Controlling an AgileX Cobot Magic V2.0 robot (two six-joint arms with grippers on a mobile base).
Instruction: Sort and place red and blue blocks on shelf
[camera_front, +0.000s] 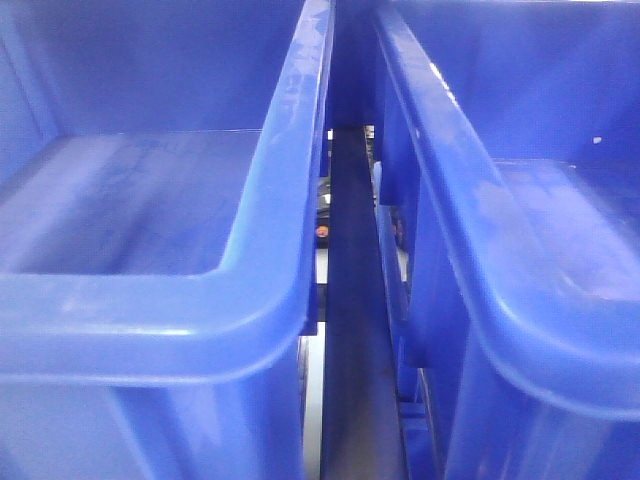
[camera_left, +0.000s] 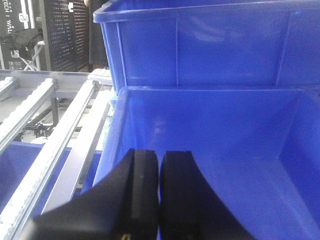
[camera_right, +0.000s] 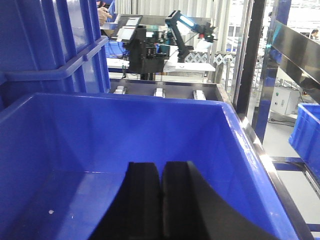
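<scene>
Grey shelf (camera_left: 60, 130), white roller tracks; left pincer (camera_left: 159, 190), right pincer (camera_right: 161, 200) both closed, empty.

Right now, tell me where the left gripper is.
In the left wrist view the left gripper hangs shut over the near blue bin, by its left wall, with the shelf's roller tracks further left and a second blue bin behind.

We see two blue bins (camera_front: 150, 250) (camera_front: 540, 260) side by side, leaving only a narrow slot between their walls, partly filled by a dark rail (camera_front: 355, 330). Each bin's interior lies open from above. Left of the left arm's bin, the shelf's roller tracks (camera_left: 55, 135) run with open gaps between them.
</scene>
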